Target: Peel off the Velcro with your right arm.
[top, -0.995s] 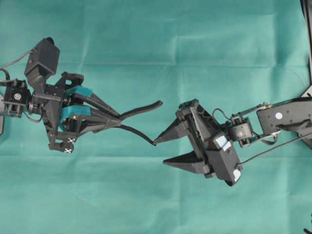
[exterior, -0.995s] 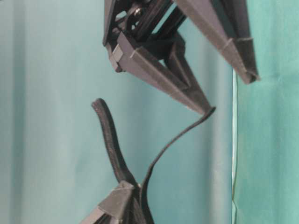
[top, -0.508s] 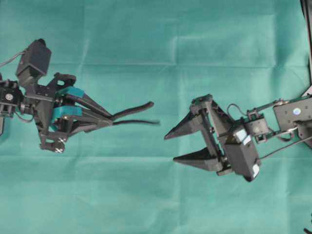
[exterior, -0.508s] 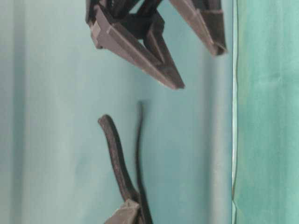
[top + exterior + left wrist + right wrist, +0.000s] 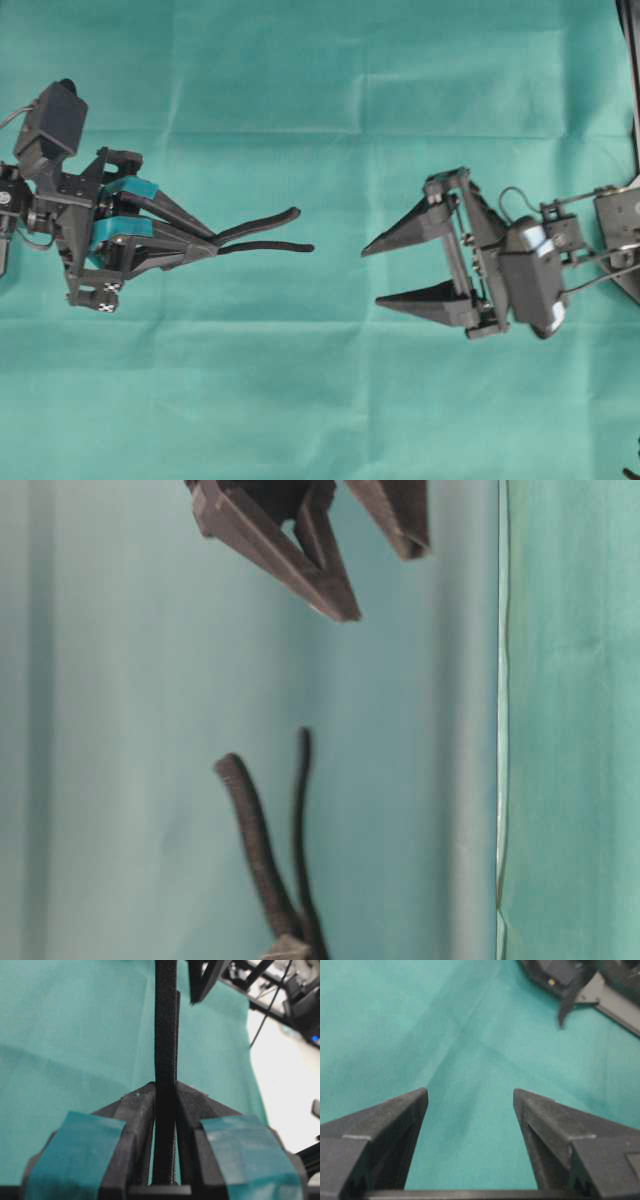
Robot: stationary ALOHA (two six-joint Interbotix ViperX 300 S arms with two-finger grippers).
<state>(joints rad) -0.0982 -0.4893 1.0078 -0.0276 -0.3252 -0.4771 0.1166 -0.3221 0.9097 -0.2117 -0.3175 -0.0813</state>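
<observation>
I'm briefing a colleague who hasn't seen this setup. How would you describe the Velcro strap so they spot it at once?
On the green cloth, look to the left arm's end effector, the one with teal tape. Sticking out from its closed tips toward the right is the Velcro strap: thin, black and floppy. Unlike the rigid pointed fingers around it, it forks into two separated layers, the upper one thicker with a rounded end.

A teal cloth [image 5: 330, 90] covers the surface across the whole overhead view. It lies mostly flat, with faint fold lines: one runs left to right at the far side, another left to right nearer the middle. In the right wrist view a crease [image 5: 465, 1042] slants across the cloth. At the far right edge of the overhead view a dark strip [image 5: 630, 70] borders the cloth. In the left wrist view a pale bare area [image 5: 285, 1090] shows past the cloth's right edge.
</observation>
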